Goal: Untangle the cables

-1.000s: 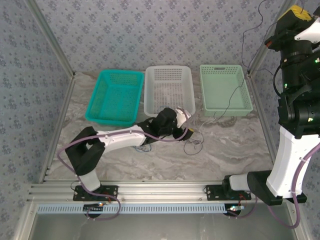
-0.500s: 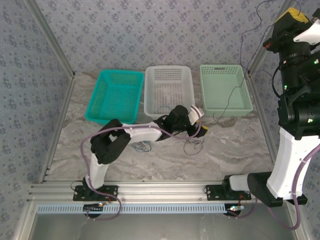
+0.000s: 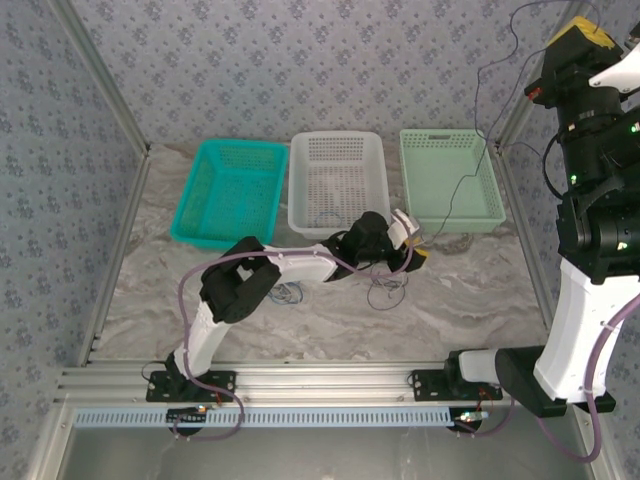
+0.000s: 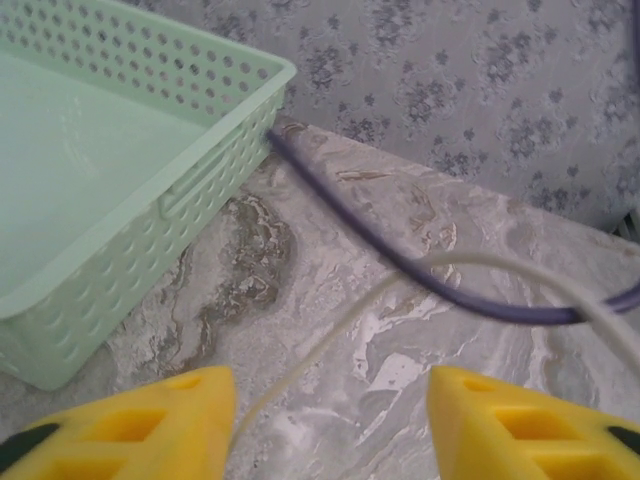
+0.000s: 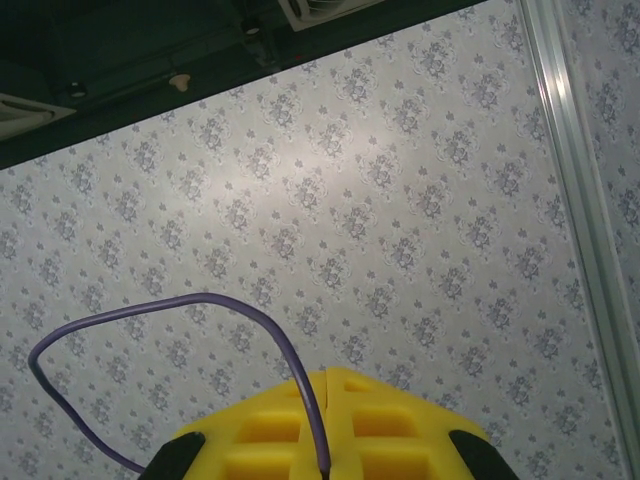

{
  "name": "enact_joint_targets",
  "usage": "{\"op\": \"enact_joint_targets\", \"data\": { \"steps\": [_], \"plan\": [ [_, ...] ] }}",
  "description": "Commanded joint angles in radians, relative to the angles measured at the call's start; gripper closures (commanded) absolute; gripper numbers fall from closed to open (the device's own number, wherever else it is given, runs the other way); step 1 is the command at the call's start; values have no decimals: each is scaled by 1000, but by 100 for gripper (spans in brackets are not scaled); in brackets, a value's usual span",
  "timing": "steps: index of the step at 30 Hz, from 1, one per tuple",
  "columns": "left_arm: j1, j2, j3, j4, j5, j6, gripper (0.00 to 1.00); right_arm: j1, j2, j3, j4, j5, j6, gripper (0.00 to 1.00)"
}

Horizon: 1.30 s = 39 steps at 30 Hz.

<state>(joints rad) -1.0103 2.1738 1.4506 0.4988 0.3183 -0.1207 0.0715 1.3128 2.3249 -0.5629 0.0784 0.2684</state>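
The cables [image 3: 385,285] lie in a loose knot on the marble table [image 3: 470,300], about the centre, just near of the white basket [image 3: 338,135] and the mint basket [image 3: 445,134]. One dark cable [image 5: 200,297] is drawn up out of the knot to the far right. There the right gripper [image 5: 325,385] pinches it between closed fingers, high on an arm that stands almost upright.

The cream cable [image 4: 470,259] runs over the table by the mint basket's near corner. The left gripper [image 4: 328,400] sits low over it with fingers parted. The strand passes between them, close to the finger on the left of the wrist view. The left arm reaches long and low from its near-left base toward centre-right.

My reading is that one strand is secured and the second pick is in hand. Next the jaws need to close on the cream cable alone. They must miss the dark strand [image 4: 380,245] just beyond, probably the lifted one, though I cannot be sure. Then the cream cable can be drawn away from the right arm.
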Motion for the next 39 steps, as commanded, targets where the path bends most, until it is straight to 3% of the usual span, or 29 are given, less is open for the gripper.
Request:
{"op": "enact_joint_targets", "data": {
  "steps": [1, 4, 7, 14, 18, 24, 31, 39],
  "plan": [
    [-5, 21, 48, 29, -8, -15, 67, -5, -17, 1, 10, -19, 25, 100],
    [-5, 30, 50, -7, -20, -7, 88, -7, -15, 1, 10, -10, 26, 100],
    [-4, 37, 51, -72, -51, -4, 100, -11, -8, 1, 4, -18, 27, 100],
    [15, 52, 88, -368, -97, 7, 100, -87, 47, 65, -22, 41, -6, 100],
    [40, 45, 54, -436, -93, -18, 100, -163, 61, 64, -7, 76, 38, 100],
    [49, -22, -67, -341, -92, -49, 100, -234, 75, 48, 7, 2, 148, 100],
    [50, -107, -98, -334, -80, -49, 100, -234, 56, -10, 16, -3, 135, 100],
    [44, -154, -116, -330, -53, -61, 100, -236, 80, -127, 85, -103, 109, 100]
  ]
}}
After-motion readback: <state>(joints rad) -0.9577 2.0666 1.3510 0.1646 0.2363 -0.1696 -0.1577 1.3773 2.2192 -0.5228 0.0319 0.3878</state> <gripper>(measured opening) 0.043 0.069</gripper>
